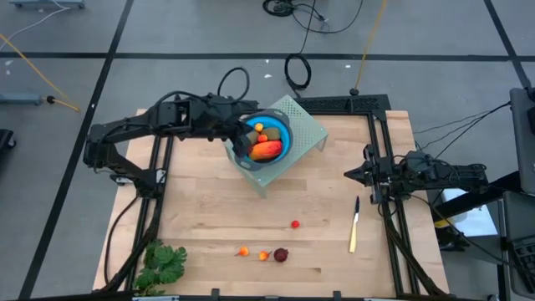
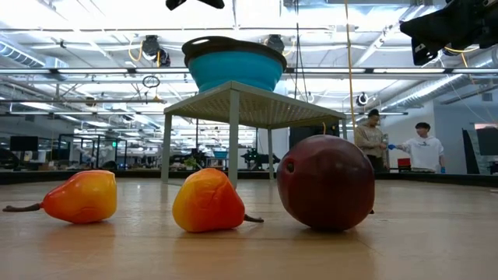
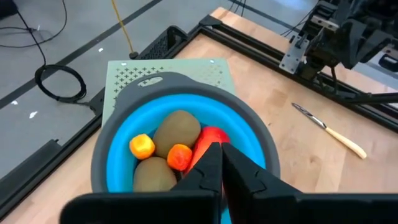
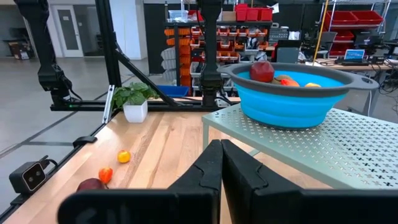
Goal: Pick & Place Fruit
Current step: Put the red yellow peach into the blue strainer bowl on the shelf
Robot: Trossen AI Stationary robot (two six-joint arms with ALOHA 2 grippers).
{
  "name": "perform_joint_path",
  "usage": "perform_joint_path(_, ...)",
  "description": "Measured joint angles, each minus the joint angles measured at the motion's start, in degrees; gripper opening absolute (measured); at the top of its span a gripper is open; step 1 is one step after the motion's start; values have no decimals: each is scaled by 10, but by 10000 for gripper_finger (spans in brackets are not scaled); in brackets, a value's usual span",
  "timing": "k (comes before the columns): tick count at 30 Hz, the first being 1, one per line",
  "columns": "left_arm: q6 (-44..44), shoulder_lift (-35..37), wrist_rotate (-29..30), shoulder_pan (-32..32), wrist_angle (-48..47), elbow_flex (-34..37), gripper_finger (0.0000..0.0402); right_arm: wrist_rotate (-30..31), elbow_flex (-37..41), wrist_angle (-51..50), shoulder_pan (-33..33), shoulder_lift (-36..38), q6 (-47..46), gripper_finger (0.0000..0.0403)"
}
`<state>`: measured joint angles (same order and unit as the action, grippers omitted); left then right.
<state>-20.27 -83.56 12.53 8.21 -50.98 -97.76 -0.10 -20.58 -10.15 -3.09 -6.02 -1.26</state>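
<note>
Fruit is split between two places: the blue bowl (image 1: 267, 138) on the pale green perforated stand (image 1: 305, 125) already holds two oval brown-green pieces (image 3: 177, 129), the long orange-red piece (image 1: 267, 150), and small orange ones (image 3: 142, 145); a dark red ball (image 4: 262, 71) is also seen in it from the right wrist view. Left on the table near the front edge: a dark red ball (image 1: 281, 255), two tiny orange pieces (image 1: 243, 251) just beside it, and a tiny red one (image 1: 295, 224) apart. The left gripper (image 3: 221, 163) is held over the bowl, fingers pressed together, nothing between them. The right gripper (image 4: 219, 158) is parked at the right table edge, also closed and empty, near the knife (image 1: 354, 224). Handling judgement: pieces look like light, rigid, smooth plastic, so rolling and slipping are likely. The ball would be best pinched across its widest middle; the tiny pear-shaped ones across the fat belly, not the stem. The leafy bunch (image 1: 163, 263) is not to be picked.
</note>
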Motion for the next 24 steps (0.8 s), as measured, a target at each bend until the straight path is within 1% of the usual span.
perform_joint_path(9, 6, 0, -1, -13, -2, 0, 4, 0, 0, 0, 0, 0, 0, 0)
perform_joint_path(13, 9, 1, -28, -13, -12, 0, 2, 0, 0, 0, 0, 0, 0, 0)
perform_joint_path(17, 10, 1, -30, -21, -43, 1, 2, 0, 0, 0, 0, 0, 0, 0)
perform_joint_path(21, 11, 15, -30, -37, -44, 19, 2, 0, 0, 0, 0, 0, 0, 0)
perform_joint_path(24, 10, 33, -18, -52, -14, 47, 2, 0, 0, 0, 0, -1, 0, 0)
